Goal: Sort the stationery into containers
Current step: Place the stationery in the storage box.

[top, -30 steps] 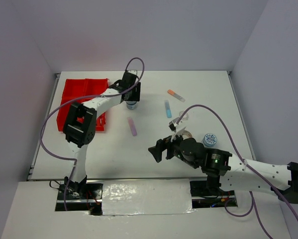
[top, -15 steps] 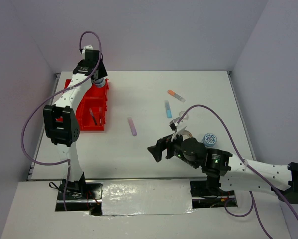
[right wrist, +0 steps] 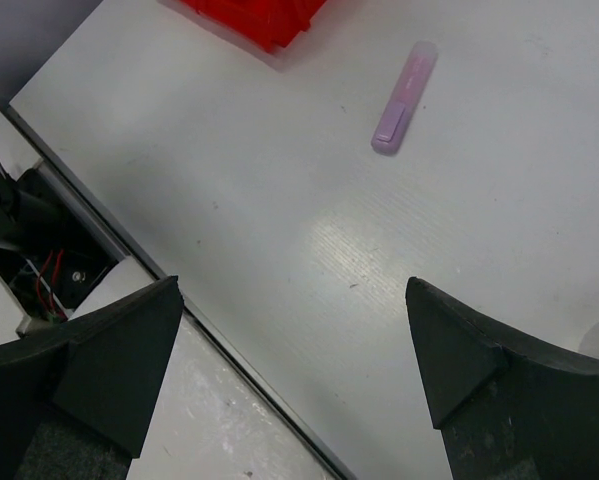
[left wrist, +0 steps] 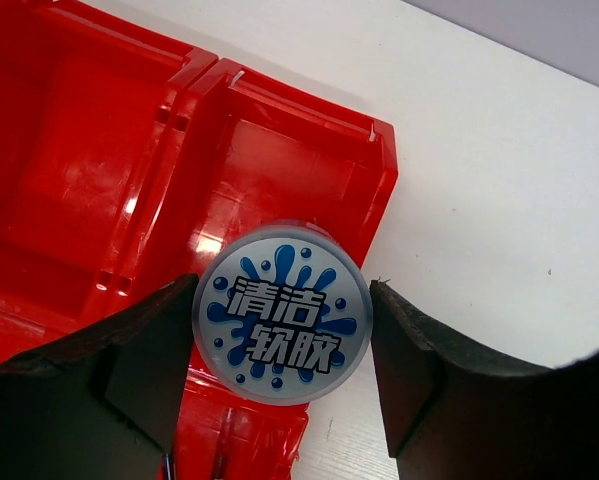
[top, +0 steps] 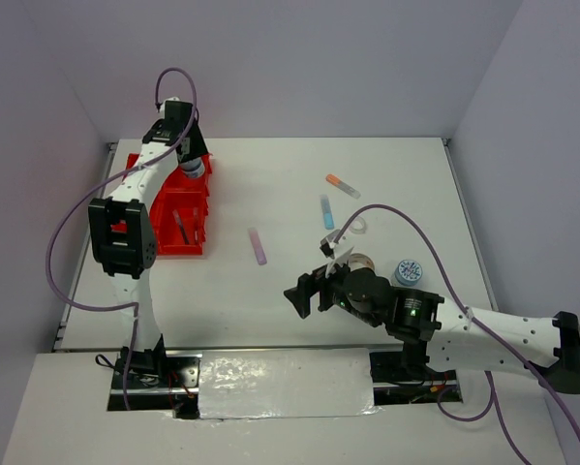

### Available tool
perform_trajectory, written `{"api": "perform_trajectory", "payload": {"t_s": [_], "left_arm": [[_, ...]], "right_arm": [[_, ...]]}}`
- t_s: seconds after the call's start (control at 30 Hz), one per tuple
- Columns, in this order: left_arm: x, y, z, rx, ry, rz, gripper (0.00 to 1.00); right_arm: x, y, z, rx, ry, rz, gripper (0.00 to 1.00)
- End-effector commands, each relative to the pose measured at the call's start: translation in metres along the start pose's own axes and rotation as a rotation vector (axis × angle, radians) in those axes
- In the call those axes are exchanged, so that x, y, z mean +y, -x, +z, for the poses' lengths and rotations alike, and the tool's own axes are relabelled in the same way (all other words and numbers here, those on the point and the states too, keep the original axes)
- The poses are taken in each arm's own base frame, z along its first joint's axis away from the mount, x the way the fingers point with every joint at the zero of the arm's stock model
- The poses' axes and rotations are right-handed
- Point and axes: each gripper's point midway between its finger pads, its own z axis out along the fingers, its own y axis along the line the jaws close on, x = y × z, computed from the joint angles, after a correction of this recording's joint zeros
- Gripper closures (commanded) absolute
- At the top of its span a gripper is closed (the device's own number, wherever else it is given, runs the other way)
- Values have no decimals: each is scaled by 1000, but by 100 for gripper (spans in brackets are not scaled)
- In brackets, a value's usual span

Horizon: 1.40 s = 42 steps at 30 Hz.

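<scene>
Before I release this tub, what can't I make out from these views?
Left wrist: the tub shows only its lid, base hidden, so whether it rests on the red tray is unclear.
Top: the left arm covers part of the tray; the pen inside is too small for colour.
Top: the right arm hides part of one tape roll.

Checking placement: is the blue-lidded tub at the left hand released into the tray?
Not released: blue-lidded tub is gripped by the left hand, lid up, over a red tray compartment.
</scene>
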Motion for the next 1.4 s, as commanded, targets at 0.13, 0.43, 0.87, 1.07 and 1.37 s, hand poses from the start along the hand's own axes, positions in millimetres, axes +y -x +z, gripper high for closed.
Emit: {"api": "perform_trajectory", "payload": {"t_s": [0.13, 0.43, 0.87, 1.07, 1.37], "left_arm": [[1, 9, -2, -52, 10, -40, 100], [7, 11, -6, -66, 35, -53, 100], [9, -12, 7, -20, 41, -46, 84], [9, -19, 15, 5, 49, -39, 66], [3, -8, 2, -7, 18, -60, 1]], "right_arm": [[11, 22, 0, -63, 43, 12, 0], [15, 21, 4, -52, 52, 5, 0], [18, 17, 7, -40, 60, 1, 0], [17, 17, 6, -46, 62, 6, 0], [13, 17, 8, -45, 36, 3, 0]]}}
